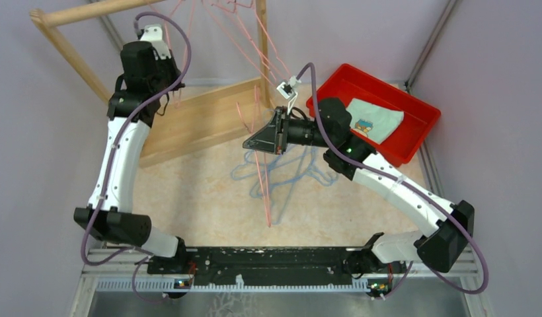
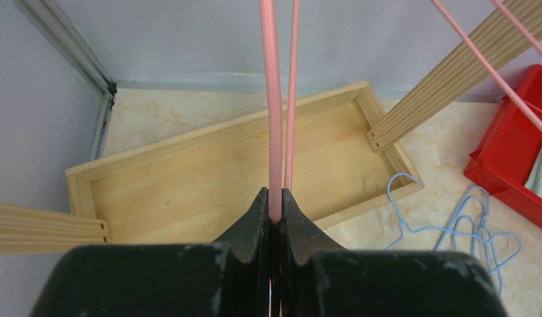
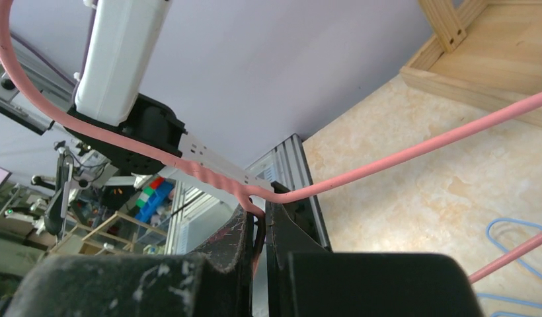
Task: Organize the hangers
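Hangers (image 1: 265, 195) of the pink-red kind are in both grips. The left hand (image 2: 275, 201), raised at the far left by the wooden rack (image 1: 90, 12), is clamped on a pink wire (image 2: 273, 119), probably to steady it near the rail. The right hand (image 3: 258, 221), above mid-counter, is pinched shut on a pink hanger (image 3: 361, 173) at its twisted neck, letting the body dangle clear. Whether both hold one hanger I cannot tell. Light blue hangers (image 1: 288, 177) lie heaped on the counter (image 1: 189, 198) beneath, apparently waiting to be hung.
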Tool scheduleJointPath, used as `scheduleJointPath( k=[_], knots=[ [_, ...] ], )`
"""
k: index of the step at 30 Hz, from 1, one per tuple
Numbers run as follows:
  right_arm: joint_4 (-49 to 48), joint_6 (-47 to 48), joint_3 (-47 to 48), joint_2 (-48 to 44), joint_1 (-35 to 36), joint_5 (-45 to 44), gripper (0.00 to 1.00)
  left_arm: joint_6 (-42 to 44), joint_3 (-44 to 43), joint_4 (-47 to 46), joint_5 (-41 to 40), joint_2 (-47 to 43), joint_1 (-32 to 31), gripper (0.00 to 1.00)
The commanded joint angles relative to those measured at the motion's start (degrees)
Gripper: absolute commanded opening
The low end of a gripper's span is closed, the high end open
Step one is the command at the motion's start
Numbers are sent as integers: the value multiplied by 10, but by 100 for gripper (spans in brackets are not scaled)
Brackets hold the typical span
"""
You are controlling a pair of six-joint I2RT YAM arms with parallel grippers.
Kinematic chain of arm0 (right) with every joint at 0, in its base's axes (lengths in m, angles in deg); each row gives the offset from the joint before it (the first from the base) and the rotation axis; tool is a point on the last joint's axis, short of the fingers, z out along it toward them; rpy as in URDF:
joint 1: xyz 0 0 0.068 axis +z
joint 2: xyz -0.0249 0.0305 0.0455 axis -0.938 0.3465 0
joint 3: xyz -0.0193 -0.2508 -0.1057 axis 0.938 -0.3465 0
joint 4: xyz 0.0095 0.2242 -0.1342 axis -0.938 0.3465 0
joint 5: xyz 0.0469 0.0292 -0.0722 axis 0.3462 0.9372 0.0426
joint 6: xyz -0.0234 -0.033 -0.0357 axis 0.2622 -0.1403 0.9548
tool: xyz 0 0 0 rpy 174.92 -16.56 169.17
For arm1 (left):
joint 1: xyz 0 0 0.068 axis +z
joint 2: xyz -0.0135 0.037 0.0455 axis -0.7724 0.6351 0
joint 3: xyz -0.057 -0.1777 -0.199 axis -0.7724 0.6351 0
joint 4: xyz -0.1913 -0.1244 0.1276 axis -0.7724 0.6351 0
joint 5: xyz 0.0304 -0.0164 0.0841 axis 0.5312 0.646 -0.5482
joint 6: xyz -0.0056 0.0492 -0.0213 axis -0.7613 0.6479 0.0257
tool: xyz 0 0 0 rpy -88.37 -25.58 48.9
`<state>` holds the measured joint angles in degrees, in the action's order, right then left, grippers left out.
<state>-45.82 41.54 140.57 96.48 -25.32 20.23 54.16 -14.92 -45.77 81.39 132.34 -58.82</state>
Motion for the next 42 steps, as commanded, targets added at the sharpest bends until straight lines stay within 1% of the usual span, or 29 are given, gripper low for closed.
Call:
scheduleJointPath(
  k=[1,4,6,9,12,14,15,16,19,23,29,35,39,42],
  knots=[
    [-49,-12,42,1,-17,26,0,-8,-45,27,24,39,-13,0],
    [-51,-15,39,4,-24,29,0,15,-49,29,34,56,-53,0],
    [-60,-21,35,6,-27,32,0,41,-47,28,41,61,-86,2],
    [-69,-26,35,12,-31,39,0,64,-40,29,44,62,-125,13],
    [-70,-28,39,18,-34,44,0,56,-25,31,37,52,-132,36],
    [-70,-29,42,20,-36,49,0,55,-12,28,32,36,-132,58],
    [-70,-29,43,21,-36,51,0,53,-6,25,29,25,-131,71],
    [-70,-29,43,21,-36,52,0,51,4,17,29,13,-132,80],
    [-71,-29,43,22,-36,54,0,50,13,12,34,-22,-131,99],
    [-83,-39,32,20,-37,53,0,43,23,40,51,-60,-132,100],
    [-91,-47,19,21,-37,50,0,23,99,65,67,-153,-132,100],
    [-86,-43,18,30,-37,46,0,0,140,92,110,-241,-132,100],
    [-83,-38,17,33,-36,44,0,1,178,84,76,-282,-131,100],
    [-79,-36,11,30,-37,40,0,1,206,46,48,-290,-132,100]
  ],
)
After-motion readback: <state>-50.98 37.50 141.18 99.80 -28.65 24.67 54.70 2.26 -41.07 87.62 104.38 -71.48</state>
